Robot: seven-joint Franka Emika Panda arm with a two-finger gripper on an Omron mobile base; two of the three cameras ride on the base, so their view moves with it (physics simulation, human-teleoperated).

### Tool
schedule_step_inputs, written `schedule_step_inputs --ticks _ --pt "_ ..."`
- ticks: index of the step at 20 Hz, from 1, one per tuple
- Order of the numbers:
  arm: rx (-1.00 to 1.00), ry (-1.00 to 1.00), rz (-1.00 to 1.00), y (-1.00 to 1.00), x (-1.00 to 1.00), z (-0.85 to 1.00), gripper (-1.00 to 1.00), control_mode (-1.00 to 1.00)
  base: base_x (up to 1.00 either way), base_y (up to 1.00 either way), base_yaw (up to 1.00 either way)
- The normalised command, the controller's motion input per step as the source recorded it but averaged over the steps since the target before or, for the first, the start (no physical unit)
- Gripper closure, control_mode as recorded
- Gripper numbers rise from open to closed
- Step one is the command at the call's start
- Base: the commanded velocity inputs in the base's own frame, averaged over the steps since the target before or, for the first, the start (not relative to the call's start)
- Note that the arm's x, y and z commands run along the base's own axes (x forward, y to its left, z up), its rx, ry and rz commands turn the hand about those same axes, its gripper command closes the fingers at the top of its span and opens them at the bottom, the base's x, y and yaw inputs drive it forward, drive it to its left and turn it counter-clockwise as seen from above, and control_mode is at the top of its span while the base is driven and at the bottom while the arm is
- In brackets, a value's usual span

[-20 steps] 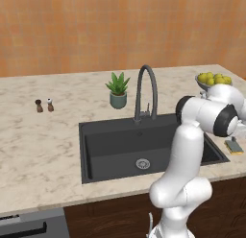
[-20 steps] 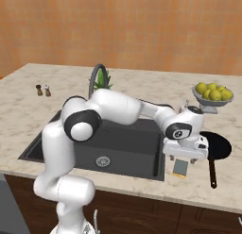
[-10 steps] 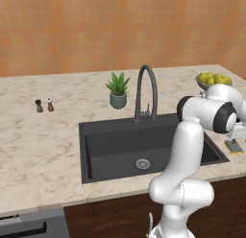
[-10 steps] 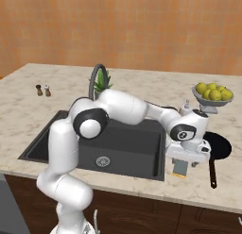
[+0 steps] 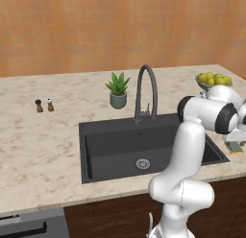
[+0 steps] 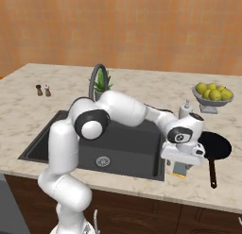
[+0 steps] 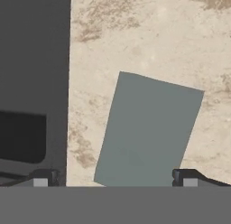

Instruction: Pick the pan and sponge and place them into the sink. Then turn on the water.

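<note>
A beige speckled stone counter (image 5: 53, 136) runs under an orange-brown wall, and set into it is the large dark grey rectangular sink (image 5: 120, 148) with a round metal drain and a tall dark arched gooseneck tap (image 5: 145, 90); no stream runs from the tap, so the water step looks untouched. The basin holds nothing, so neither object has gone in yet. The small flat pale grey-yellow rectangular sponge (image 7: 149, 130) lies flat on the counter just beside the sink's right edge, lying slightly askew to that edge in the hand view. The arm's two-finger gripper (image 7: 113, 177) hangs straight above it, pointing down, its jaws spread wide and gripping nothing, one dark tip to each side of the pad; that straddling pose suits a descent and pinch across the sponge's narrow width. The sponge's skew may matter: unless the wrist matches it, a finger could catch a corner. In the right base view the gripper (image 6: 181, 158) hides only the far end of the sponge (image 6: 178, 173), and the black round shallow pan with its long thin dark handle (image 6: 214, 148) rests on the counter just to the right, apart from the hand, its handle pointing toward the counter's front edge. A bowl of yellow-green fruit (image 6: 213, 93) stands farther back, clear of the work.
</note>
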Motion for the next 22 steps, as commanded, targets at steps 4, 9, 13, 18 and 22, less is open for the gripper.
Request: schedule_step_inputs --ticks 4,9,13,18,22 --pt "0.0 0.0 0.0 0.08 0.02 -0.25 -1.0 -1.0 0.0 0.0 0.0" --pt "0.0 0.0 0.0 0.0 0.14 -0.23 -1.0 -1.0 0.0 0.0 0.0" --pt "0.0 -0.04 0.0 0.0 0.07 -0.02 -1.0 -1.0 0.0 0.0 0.0" --pt "0.0 -0.09 0.0 0.0 0.0 0.0 -1.0 -1.0 0.0 0.0 0.0" --pt "0.0 -0.1 0.0 0.0 0.0 0.0 -1.0 -1.0 0.0 0.0 0.0"
